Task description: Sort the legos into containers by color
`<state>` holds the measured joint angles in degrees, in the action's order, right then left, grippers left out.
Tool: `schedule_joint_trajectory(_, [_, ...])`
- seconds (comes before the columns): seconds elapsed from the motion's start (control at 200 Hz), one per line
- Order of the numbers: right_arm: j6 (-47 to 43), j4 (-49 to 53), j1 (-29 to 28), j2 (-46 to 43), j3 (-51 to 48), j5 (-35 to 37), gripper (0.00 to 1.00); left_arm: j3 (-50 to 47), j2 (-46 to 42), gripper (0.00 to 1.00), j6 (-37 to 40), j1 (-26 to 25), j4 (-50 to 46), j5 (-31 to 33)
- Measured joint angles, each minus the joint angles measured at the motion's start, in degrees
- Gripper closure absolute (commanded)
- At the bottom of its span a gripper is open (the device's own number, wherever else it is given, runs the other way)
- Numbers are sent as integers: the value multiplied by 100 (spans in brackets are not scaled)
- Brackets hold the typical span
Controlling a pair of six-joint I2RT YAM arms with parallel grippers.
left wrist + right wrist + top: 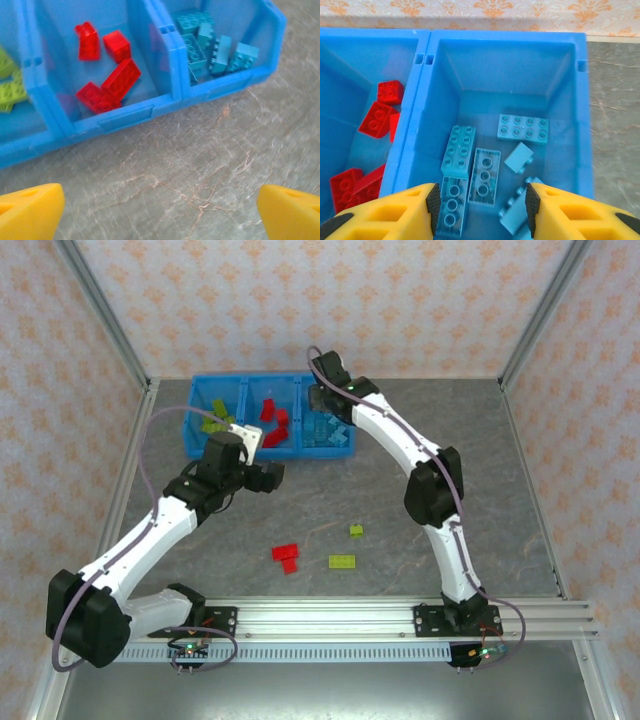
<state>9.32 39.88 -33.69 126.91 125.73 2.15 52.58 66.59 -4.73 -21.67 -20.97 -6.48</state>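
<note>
Yellow fingers (395, 212) of the right gripper (480, 210) stand apart with nothing between them, hanging over the right-hand one of the three containers (570, 100), where light blue legos (522, 127) lie loose on its floor. On the left gripper (160, 210) the fingers (30, 207) are spread wide and hold nothing, above bare tabletop (200, 165) just in front of the front wall of the blue tray (125, 117). Red legos (120, 80) lie in the middle container and lime green legos (10, 85) in the left one. Out on the tabletop, well apart from the tray and nearer the arm bases, lie red bricks (287, 556) bunched together, a small lime green brick (356, 531) and a longer lime green brick (342, 561).
</note>
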Motion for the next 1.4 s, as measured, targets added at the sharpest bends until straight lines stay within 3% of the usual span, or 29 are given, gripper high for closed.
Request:
schedule_joint_trajectory(0.14, [-26, 103, 11, -1311, -968, -219, 36, 654, 190, 16, -1342, -385, -1207, 286])
schedule_joint_trajectory(0.355, [46, 131, 11, -3311, -2426, -367, 26, 389, 426, 19, -3049, -1825, -2404, 208])
schedule_joint_trajectory(0.495, [114, 282, 15, -3729, -3126, -363, 21, 103, 706, 20, -3550, -2662, -2518, -103])
schedule_joint_trajectory(0.631, [140, 570, 15, -3740, -3661, -345, 20, -90, 1169, 24, -3840, -3086, -2468, -389])
schedule_joint_trajectory(0.776, [160, 774, 15, -3740, -3783, -343, 19, -243, 1558, 33, -4059, -3147, -2455, -468])
schedule_joint_trajectory(0.956, [160, 774, 15, -3740, -3779, -343, 19, -245, 1851, 37, -4229, -3141, -2441, -496])
schedule_joint_trajectory(1.331, [164, 774, 15, -3777, -3777, -273, 18, -286, 2347, 54, -4319, -2782, -2304, -682])
schedule_joint_trajectory(1.401, [184, 776, 15, -3825, -3777, -256, 18, -297, 2358, 61, -4312, -2782, -2269, -702])
